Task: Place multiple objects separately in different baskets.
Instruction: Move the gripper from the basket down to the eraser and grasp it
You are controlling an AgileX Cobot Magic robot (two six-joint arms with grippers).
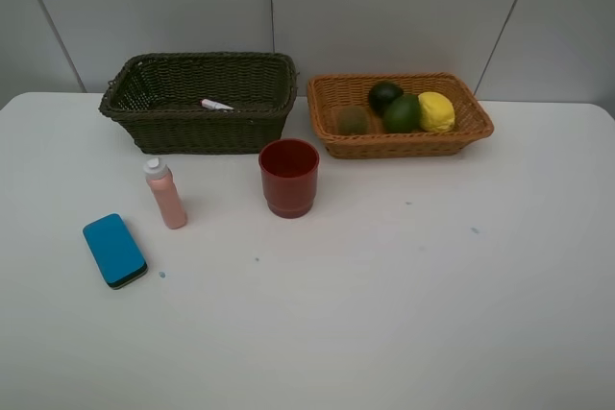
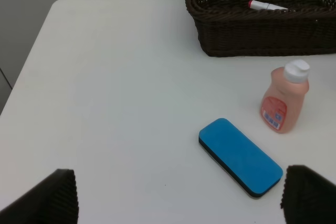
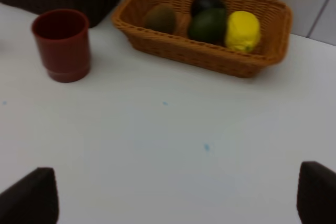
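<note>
The deep dark basket [image 1: 197,127] holds a white marker [image 1: 216,105]. In the light orange basket [image 1: 404,145] lie a kiwi [image 1: 352,120], a mangosteen [image 1: 384,95], a green fruit [image 1: 403,113] and a lemon [image 1: 435,111]. On the table in front of them stand a red cup [image 1: 288,177] and a pink bottle [image 1: 166,194], with a blue eraser [image 1: 114,250] lying flat. My left gripper [image 2: 184,198] is open and empty, short of the eraser [image 2: 240,157]. My right gripper [image 3: 176,198] is also open and empty, well back from the cup [image 3: 61,43]. Neither gripper shows in the exterior view.
The white table's left edge [image 2: 31,56] runs well away from the eraser. A grey panelled wall [image 1: 384,7] stands right behind both baskets. A few small blue specks [image 1: 475,230] mark the tabletop.
</note>
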